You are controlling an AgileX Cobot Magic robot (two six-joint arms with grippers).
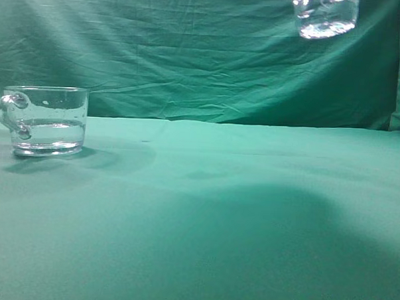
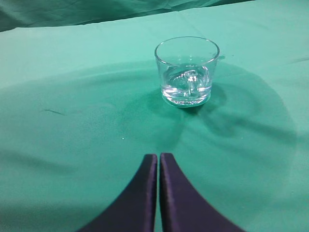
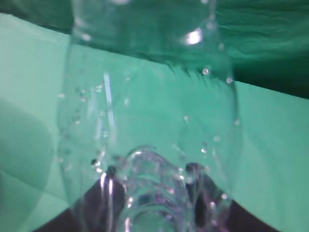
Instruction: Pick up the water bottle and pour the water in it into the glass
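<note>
High at the right, off the green cloth point(image 1: 250, 212): the water bottle point(image 1: 324, 16), clamped in my right gripper point(image 3: 154, 193); light, wet, slippery, thin-walled, so I judge a ribbed-body hold best. The glass point(image 1: 48, 120), part-filled, stands far left. Left gripper point(image 2: 158, 166) pressed together, empty.

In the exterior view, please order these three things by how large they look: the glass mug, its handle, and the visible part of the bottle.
1. The glass, at the left on the table.
2. The water bottle: only its lower end shows at the top edge, so its true size is unsure.
3. The mug's handle, smallest.
</note>
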